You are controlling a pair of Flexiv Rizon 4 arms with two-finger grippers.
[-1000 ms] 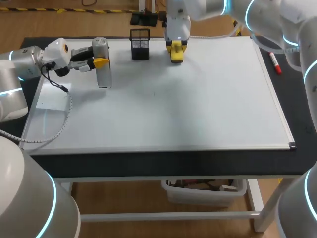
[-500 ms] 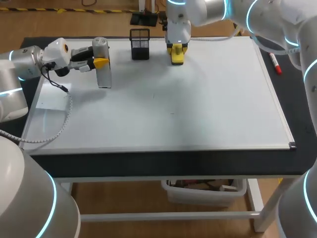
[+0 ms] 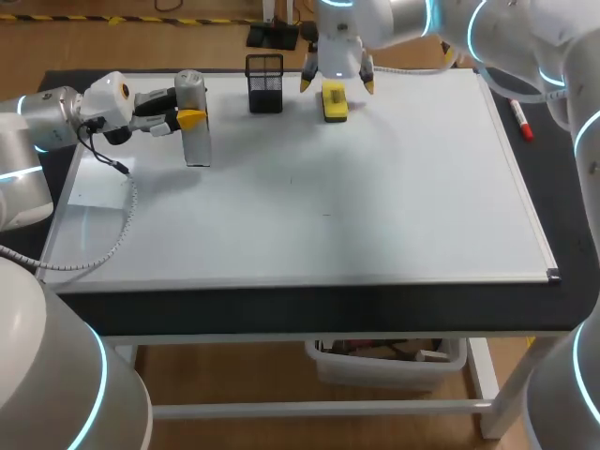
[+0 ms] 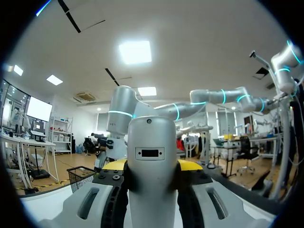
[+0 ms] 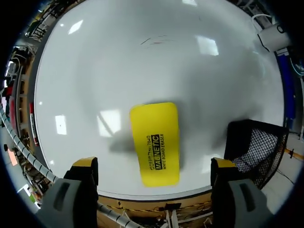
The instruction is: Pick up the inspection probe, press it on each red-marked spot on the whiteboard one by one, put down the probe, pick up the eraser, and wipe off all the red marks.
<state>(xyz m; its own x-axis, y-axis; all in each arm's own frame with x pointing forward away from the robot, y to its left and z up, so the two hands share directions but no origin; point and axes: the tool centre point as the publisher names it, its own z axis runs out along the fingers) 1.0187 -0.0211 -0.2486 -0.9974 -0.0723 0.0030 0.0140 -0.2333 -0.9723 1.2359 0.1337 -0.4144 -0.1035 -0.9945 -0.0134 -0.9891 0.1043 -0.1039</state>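
Spread now where a moment ago it pinched, the right pincer (image 3: pixel 337 84) hangs over the yellow eraser (image 5: pixel 155 142), flat on the whiteboard (image 3: pixel 375 206) between its fingers, long sides facing them (the left pincer (image 3: pixel 190 118) pinches the probe (image 3: pixel 197 145)).

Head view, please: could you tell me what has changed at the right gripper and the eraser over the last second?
The right gripper has opened its fingers and let go of the yellow eraser, which now lies flat on the whiteboard between them, about where it was. The left gripper stays shut on the inspection probe, unmoved; the mesh holder has not shifted.
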